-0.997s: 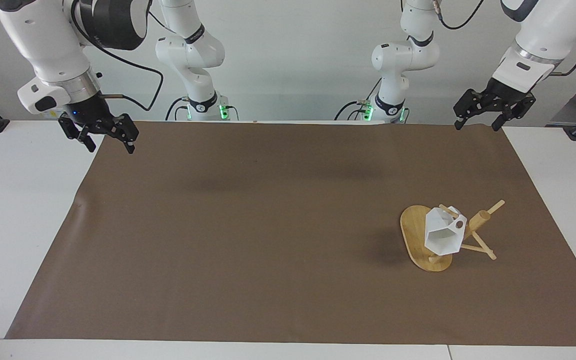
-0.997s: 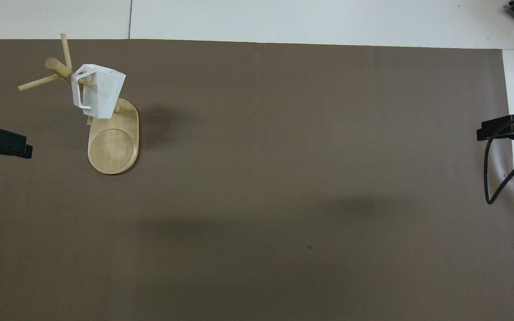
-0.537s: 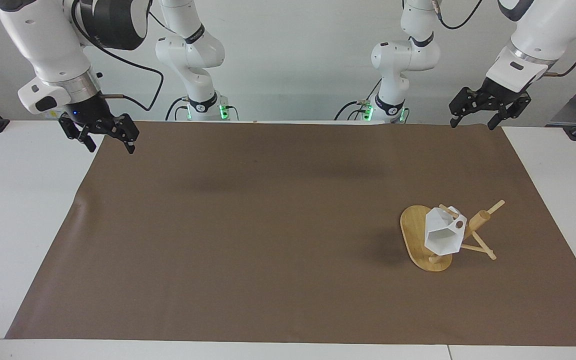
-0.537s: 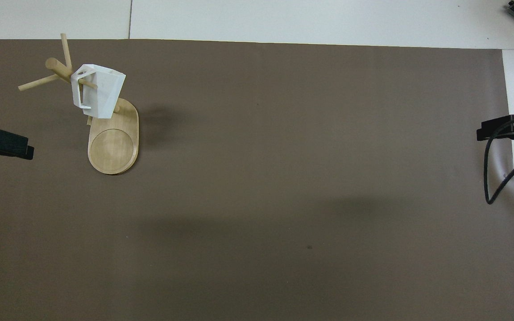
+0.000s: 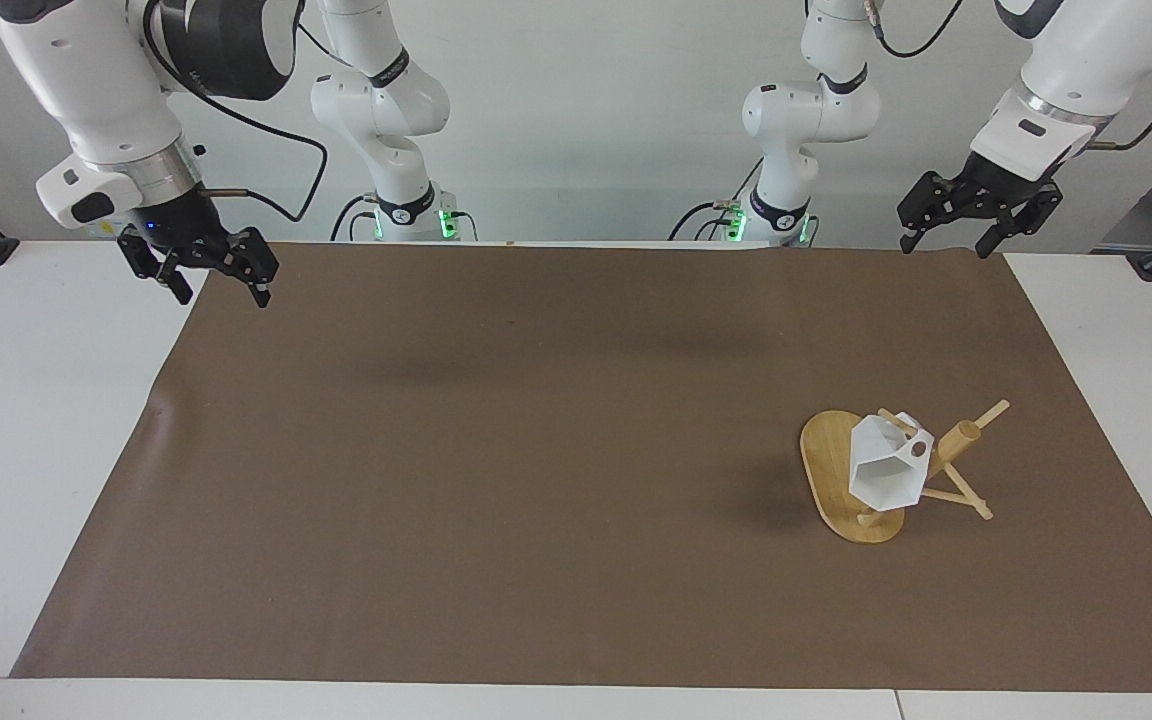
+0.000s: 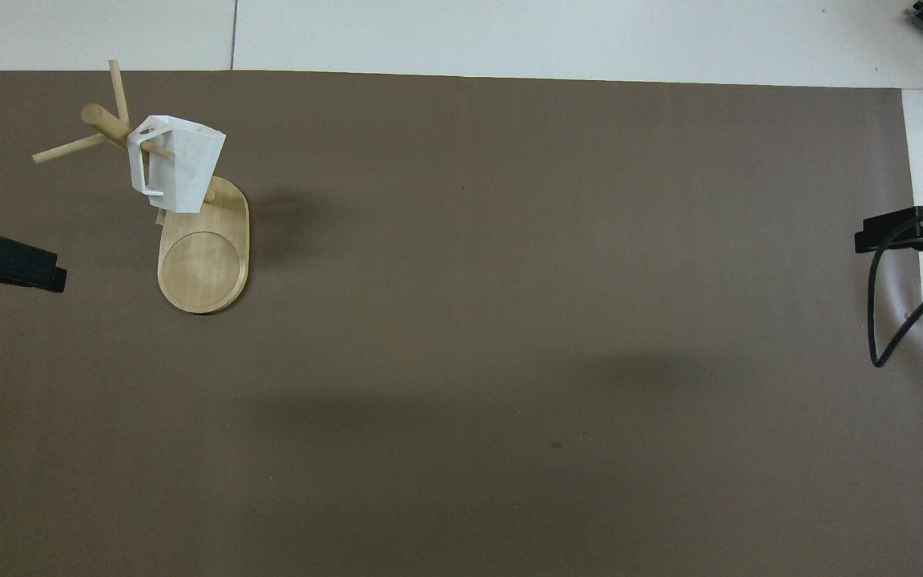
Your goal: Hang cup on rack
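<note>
Both grippers hang empty with fingers spread wide: the left gripper (image 5: 943, 240) over the mat's (image 5: 536, 450) corner at the left arm's end, the right gripper (image 5: 217, 284) over the corner at the right arm's end. Well apart from both, toward the left arm's end, the cup (image 5: 886, 470) hangs by its handle on a peg of the rack (image 5: 831, 470), tilted, touched by neither.

facing: high, across table, looks at robots at 12 o'clock | overhead: steep, above robots' end, perhaps closer | shared: brown mat (image 5: 496, 450) (image 6: 509, 320), rack (image 5: 836, 480) (image 6: 203, 264)
</note>
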Robot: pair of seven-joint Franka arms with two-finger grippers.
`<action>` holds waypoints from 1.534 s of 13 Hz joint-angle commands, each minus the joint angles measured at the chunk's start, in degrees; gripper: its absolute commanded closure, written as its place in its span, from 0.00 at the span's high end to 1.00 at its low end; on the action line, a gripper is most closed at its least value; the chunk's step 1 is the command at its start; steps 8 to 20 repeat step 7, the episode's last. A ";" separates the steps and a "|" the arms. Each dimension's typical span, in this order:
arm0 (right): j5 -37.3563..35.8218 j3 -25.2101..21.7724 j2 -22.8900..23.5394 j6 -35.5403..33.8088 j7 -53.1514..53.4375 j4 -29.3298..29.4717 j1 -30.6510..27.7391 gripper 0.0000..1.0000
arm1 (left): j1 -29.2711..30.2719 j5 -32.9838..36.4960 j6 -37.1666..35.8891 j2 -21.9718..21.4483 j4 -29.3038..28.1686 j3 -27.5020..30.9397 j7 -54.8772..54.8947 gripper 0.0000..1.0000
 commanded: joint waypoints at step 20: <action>-0.38 0.13 -0.53 -0.15 -1.20 -0.30 -0.18 1.00 | -0.04 1.22 -1.25 -0.02 0.81 0.65 2.86 1.00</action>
